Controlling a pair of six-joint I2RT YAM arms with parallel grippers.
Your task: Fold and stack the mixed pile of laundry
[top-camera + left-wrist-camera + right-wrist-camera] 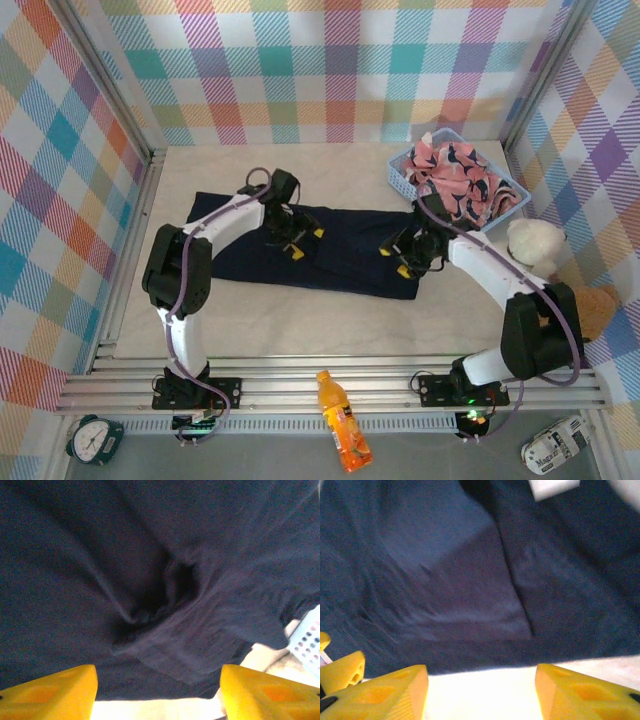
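Note:
The dark navy trousers (340,262) lie spread as a long flat band across the middle of the table. My left gripper (306,242) hovers low over their middle, open, its yellow fingers (50,692) wide apart with nothing between them. Creased navy cloth (150,580) lies just beyond them. My right gripper (393,261) is over the trousers' right end near the front edge, also open and empty. Its fingertips (580,692) frame bare table in front of the cloth hem (485,655). The pink garment with navy and white shapes (455,178) sits bunched in the basket.
The light blue basket (397,178) stands at the back right corner, close behind my right arm. A white teddy bear (535,240) and a brown one (597,305) lie along the right wall. An orange bottle (340,420) lies beyond the front rail.

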